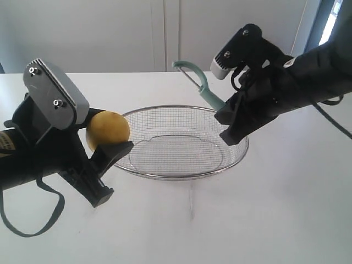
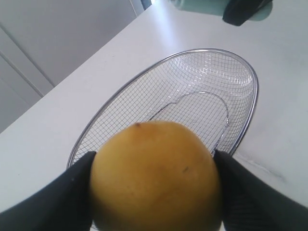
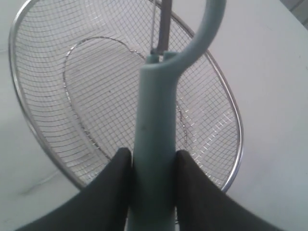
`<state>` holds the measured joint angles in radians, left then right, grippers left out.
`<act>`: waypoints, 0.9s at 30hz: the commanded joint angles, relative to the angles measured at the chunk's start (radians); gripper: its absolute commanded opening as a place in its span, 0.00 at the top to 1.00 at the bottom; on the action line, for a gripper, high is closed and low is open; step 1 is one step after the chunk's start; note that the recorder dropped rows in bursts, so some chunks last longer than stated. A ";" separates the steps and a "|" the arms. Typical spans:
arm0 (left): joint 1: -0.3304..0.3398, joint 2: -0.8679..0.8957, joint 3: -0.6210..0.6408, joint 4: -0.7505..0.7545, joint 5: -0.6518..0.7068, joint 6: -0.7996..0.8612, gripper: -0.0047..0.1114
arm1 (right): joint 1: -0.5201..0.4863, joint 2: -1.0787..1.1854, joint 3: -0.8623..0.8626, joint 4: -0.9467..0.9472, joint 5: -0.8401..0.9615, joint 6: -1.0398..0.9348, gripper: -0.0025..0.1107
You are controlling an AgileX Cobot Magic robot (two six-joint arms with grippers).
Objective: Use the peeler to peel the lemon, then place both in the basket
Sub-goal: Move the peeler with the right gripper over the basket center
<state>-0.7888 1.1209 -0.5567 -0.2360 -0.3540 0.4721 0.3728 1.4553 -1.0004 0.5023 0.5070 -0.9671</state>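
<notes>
The yellow lemon (image 1: 108,129) (image 2: 155,175) is held just outside the left rim of the wire-mesh basket (image 1: 181,175) (image 2: 250,115) (image 3: 29,115), with my left gripper (image 1: 104,148) (image 2: 154,187) shut on it. No sticker shows on the lemon. My right gripper (image 1: 228,113) (image 3: 153,166) is shut on the pale teal handle of the peeler (image 1: 204,88) (image 3: 156,125), above the basket's right side. The peeler's hooked head and blade point up and away toward the back. The basket holds nothing.
The basket stands in the middle of a white table (image 1: 247,220). A pale wall with panel seams (image 1: 165,33) runs behind the table's far edge. Black cables (image 1: 33,220) hang from the left arm near the front.
</notes>
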 commanded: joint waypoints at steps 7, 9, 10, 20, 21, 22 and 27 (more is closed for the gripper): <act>-0.003 -0.004 0.002 0.005 -0.011 -0.004 0.96 | 0.004 0.189 -0.004 -0.003 -0.229 0.003 0.98; -0.003 -0.004 0.002 0.005 -0.011 -0.004 0.96 | 0.004 0.206 -0.004 -0.003 -0.263 0.003 0.98; -0.003 -0.004 0.002 0.005 -0.011 -0.004 0.96 | 0.004 0.212 -0.004 -0.003 -0.271 0.003 0.98; -0.003 -0.004 0.002 0.005 -0.010 -0.004 0.96 | 0.048 0.281 -0.004 0.001 -0.279 0.003 0.98; -0.003 -0.004 0.002 0.005 -0.010 -0.004 0.96 | 0.050 0.287 -0.004 0.001 -0.279 0.003 0.98; -0.003 -0.004 0.002 0.005 -0.010 -0.004 0.96 | 0.055 0.294 -0.004 0.001 -0.282 0.003 0.98; -0.003 -0.004 0.002 0.005 -0.010 -0.004 0.96 | 0.057 0.321 -0.004 -0.006 -0.314 0.003 0.98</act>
<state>-0.7888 1.1209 -0.5567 -0.2360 -0.3493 0.4721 0.4285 1.7703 -1.0004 0.4959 0.2144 -0.9650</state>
